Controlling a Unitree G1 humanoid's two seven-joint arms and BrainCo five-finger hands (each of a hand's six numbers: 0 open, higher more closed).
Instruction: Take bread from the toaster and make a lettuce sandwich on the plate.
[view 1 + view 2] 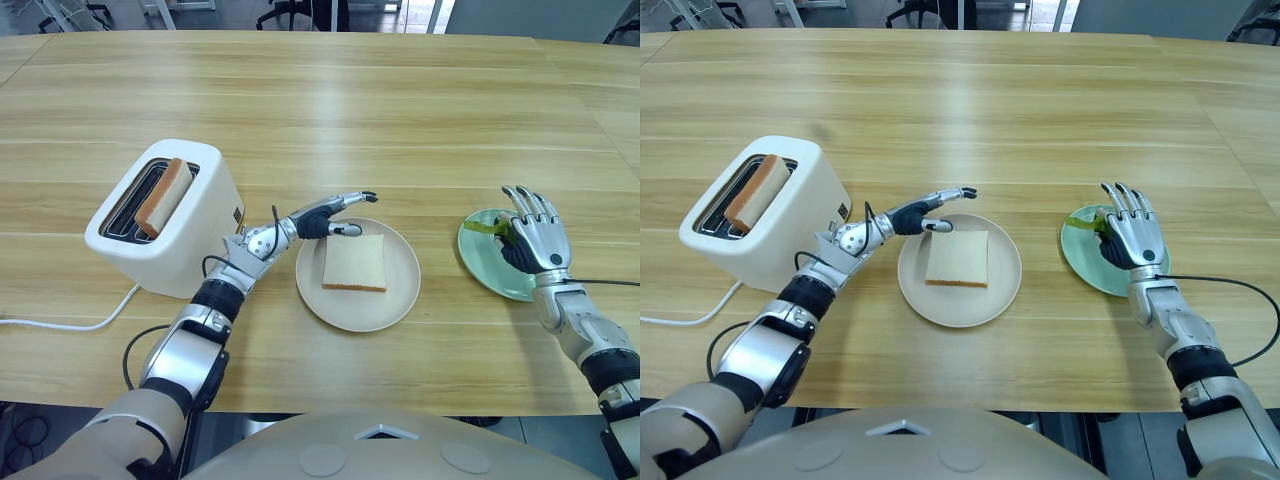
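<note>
A square slice of pale white bread (pixel 355 264) lies flat in the middle of a round beige plate (pixel 400 302), which sits on the light wooden table (pixel 350 120) near its front edge. The left hand (pixel 325 215) hangs over the plate's far left rim, its fingers stretched out and pointing to the right, with the fingertips out toward the slice's far right corner; it holds nothing. To the left of the plate stands a white two-slot toaster (pixel 190 245), set at an angle, and a second slice of bread with a brown crust (pixel 165 195) stands upright in one of its slots, rising above the top. A white power cable (pixel 60 323) runs from the toaster's base off to the left across the table. To the right of the beige plate, apart from it, rests a smaller round pale green plate (pixel 478 262). The right hand (pixel 537 238) lies over this plate with its back upward and its fingers spread and pointing away from the robot. A light green piece of lettuce (pixel 488 228) shows at the hand's thumb side; whether the thumb touches it I cannot tell.
</note>
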